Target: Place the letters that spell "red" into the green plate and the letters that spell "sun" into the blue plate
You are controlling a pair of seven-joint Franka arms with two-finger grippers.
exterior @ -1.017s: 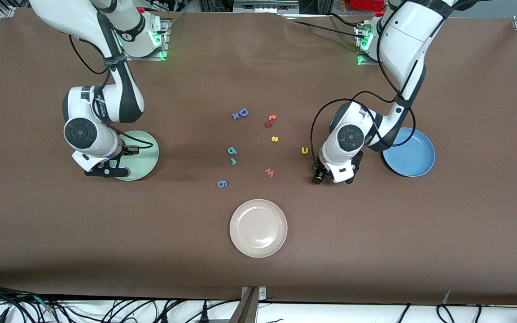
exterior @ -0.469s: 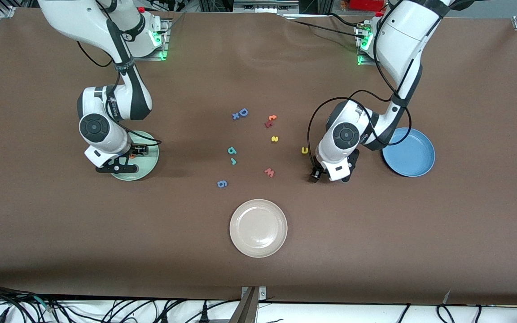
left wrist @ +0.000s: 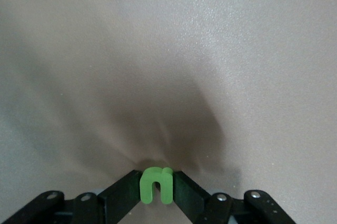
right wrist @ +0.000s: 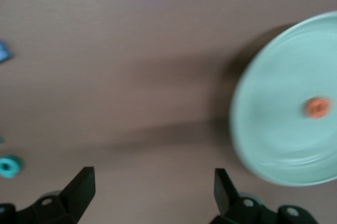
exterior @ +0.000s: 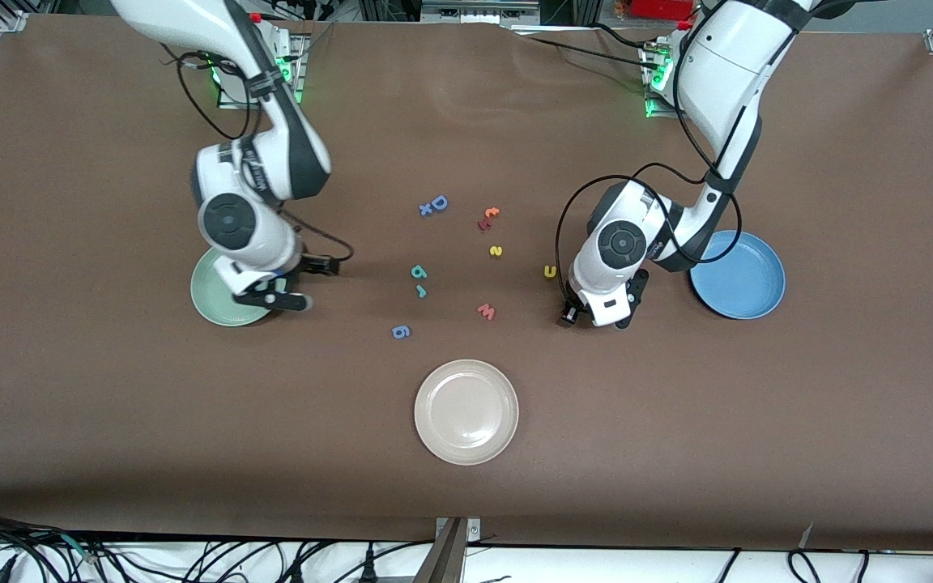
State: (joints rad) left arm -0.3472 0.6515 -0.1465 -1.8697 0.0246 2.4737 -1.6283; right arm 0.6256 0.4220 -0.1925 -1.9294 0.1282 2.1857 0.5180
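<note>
I see the e (right wrist: 318,106) lying in the green plate (exterior: 211,295) at the right arm's end; the blue plate (exterior: 746,279) sits at the left arm's end, loose letters (exterior: 454,255) between them.

The right pincer (exterior: 276,293) has opened and swung off the green plate (exterior: 211,300) toward three o'clock; the left pincer (left wrist: 156,192) has closed on the green n (left wrist: 156,185).

The right arm's wrist covers part of the green plate (exterior: 211,298) in the front view, hiding the orange e (right wrist: 318,106). The right wrist view is motion-blurred; its edge crops a blue letter (right wrist: 3,50).
</note>
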